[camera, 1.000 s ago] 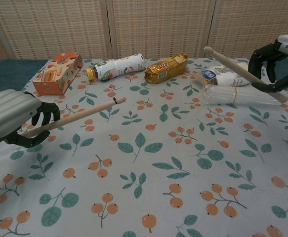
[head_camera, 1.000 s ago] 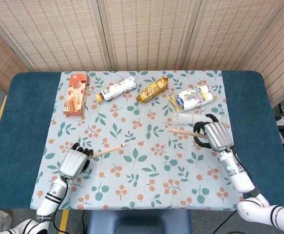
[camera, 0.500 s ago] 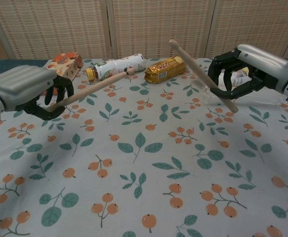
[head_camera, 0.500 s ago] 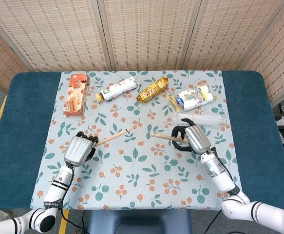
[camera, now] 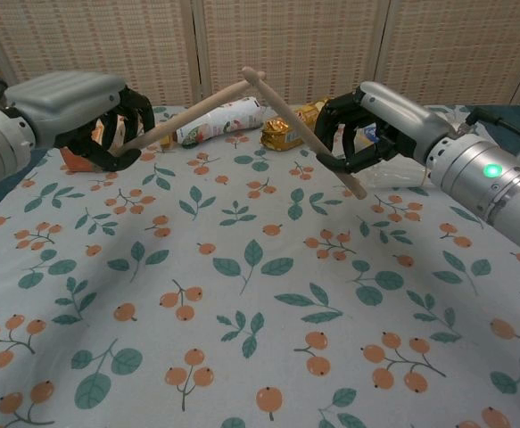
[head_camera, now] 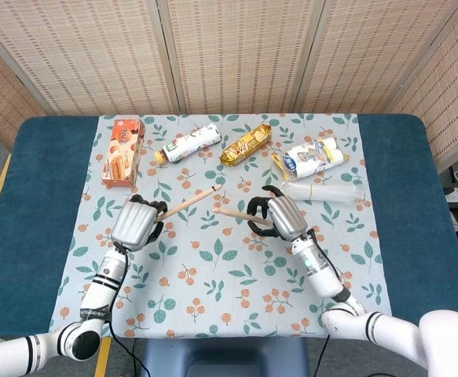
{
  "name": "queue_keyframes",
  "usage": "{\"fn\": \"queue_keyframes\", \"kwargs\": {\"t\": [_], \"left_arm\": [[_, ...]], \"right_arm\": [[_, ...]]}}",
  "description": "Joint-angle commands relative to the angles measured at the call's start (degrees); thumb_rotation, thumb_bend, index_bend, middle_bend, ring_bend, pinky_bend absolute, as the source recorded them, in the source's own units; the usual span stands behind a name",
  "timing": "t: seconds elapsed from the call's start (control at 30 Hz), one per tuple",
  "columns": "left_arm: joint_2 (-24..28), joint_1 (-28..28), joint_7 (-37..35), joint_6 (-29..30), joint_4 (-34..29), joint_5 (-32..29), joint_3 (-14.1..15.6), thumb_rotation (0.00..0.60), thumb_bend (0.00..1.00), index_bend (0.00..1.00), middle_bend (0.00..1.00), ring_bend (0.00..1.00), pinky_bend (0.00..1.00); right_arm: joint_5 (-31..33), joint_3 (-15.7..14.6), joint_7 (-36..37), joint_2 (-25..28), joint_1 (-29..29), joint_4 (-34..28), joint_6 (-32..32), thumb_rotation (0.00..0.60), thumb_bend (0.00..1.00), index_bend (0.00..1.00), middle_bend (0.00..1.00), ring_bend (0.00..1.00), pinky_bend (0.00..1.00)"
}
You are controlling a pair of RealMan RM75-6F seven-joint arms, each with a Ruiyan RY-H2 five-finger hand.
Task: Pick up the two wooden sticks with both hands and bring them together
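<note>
Holding now: left hand (camera: 72, 111) is clenched around the left stick (camera: 202, 109); right hand (camera: 371, 120) is clenched around the right stick (camera: 309, 134).
Stick position: both are lifted off the tablecloth (camera: 260, 303), angled up and inward over the middle of the table.
Tips: in the chest view the two upper ends appear to meet or cross at the top; in the head view the left stick (head_camera: 189, 203) and right stick (head_camera: 236, 214) have tips just beside each other, and actual contact cannot be confirmed.
Stage, as I judge it: pickup done, joining nearly complete.
Risk one: pushing the hands further inward could make the tips slide past one another, since each stick is held only near its lower end.
Risk two: a sideways knock at the tips could lever a stick round in its grasp and loosen it.
Risk three: dropping lower could bring the right hand near the clear plastic packet (head_camera: 323, 191) and the bottle (camera: 219, 120) behind.
</note>
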Motion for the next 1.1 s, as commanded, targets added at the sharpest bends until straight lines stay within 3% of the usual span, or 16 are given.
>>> {"fn": "queue_keyframes", "kwargs": {"t": [0.03, 0.63, 1.1], "left_arm": [[0.4, -0.7, 0.2, 0.9, -1.9, -0.3, 0.4, 0.6, 0.79, 0.74, 0.85, 0.56, 0.35], [-2.6, -5.2, 2.0, 2.4, -1.9, 0.1, 3.0, 0.6, 0.79, 0.74, 0.86, 0.56, 0.35], [-2.4, -6.2, 1.3, 3.7, -0.8, -1.0, 4.0, 0.6, 0.78, 0.74, 0.85, 0.56, 0.35]], "right_arm": [[1.3, 0.8, -0.7, -0.9, 0.8, 0.9, -1.1, 0.6, 0.52, 0.89, 0.73, 0.61, 0.18], [4.8, 2.7, -2.5, -3.9, 3.5, 1.1, -3.2, 0.6, 0.52, 0.89, 0.73, 0.61, 0.18], [5.2, 2.4, -3.6, -2.2, 3.1, -0.3, -2.6, 0.6, 0.52, 0.89, 0.73, 0.61, 0.18]]}}
